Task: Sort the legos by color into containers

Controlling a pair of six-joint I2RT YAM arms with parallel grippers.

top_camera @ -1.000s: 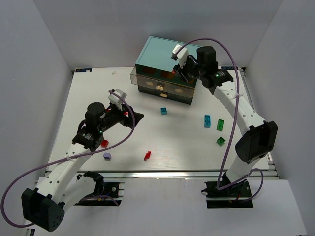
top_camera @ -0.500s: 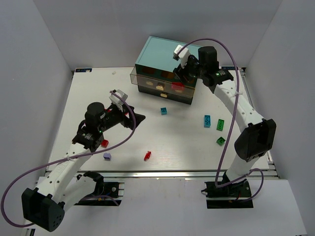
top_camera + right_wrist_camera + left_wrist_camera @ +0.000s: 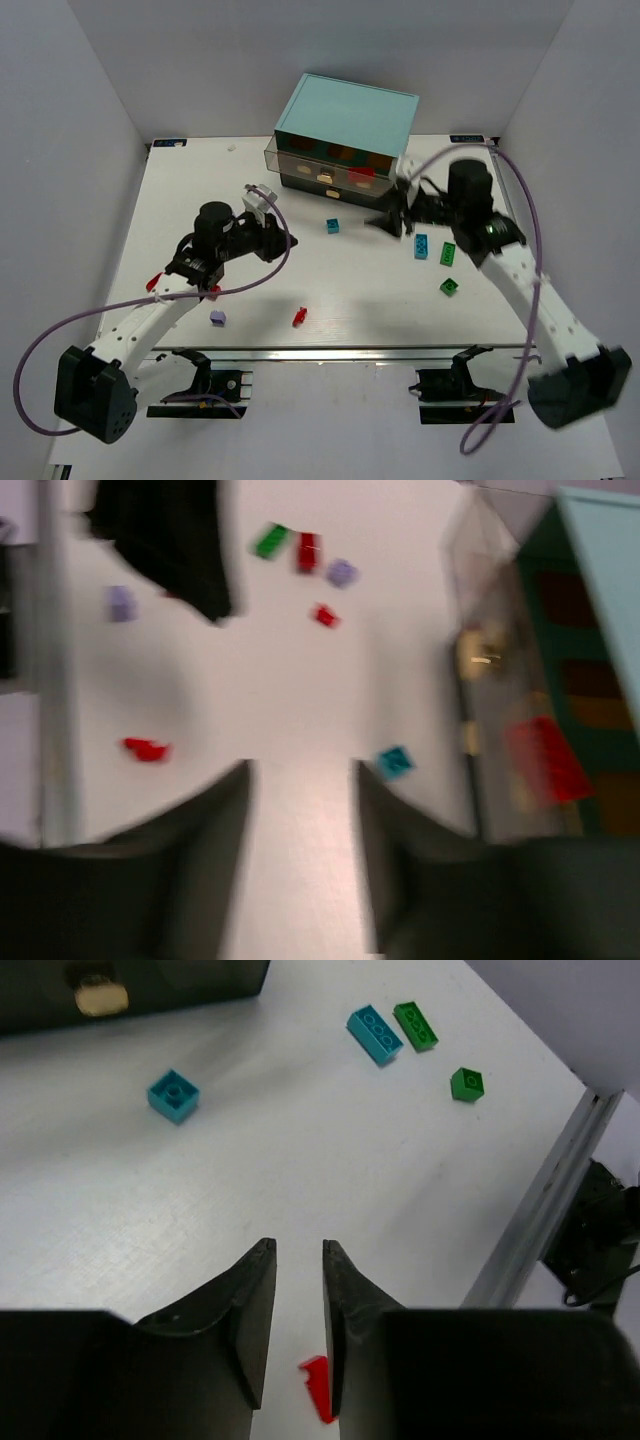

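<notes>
Fingers (image 3: 252, 1305) on my left gripper (image 3: 299, 1248) narrowly parted, empty, red lego (image 3: 318, 1388) on table below; right gripper (image 3: 300, 768) about half open, empty, red brick (image 3: 545, 758) in open drawer (image 3: 490, 772).

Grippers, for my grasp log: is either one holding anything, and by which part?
Nothing is held; the left gripper and the right gripper are both empty.

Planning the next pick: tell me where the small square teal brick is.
In the top view, the small teal brick lies on the table just in front of the cabinet, roughly midway between the left hand and the right hand, touching neither.
</notes>
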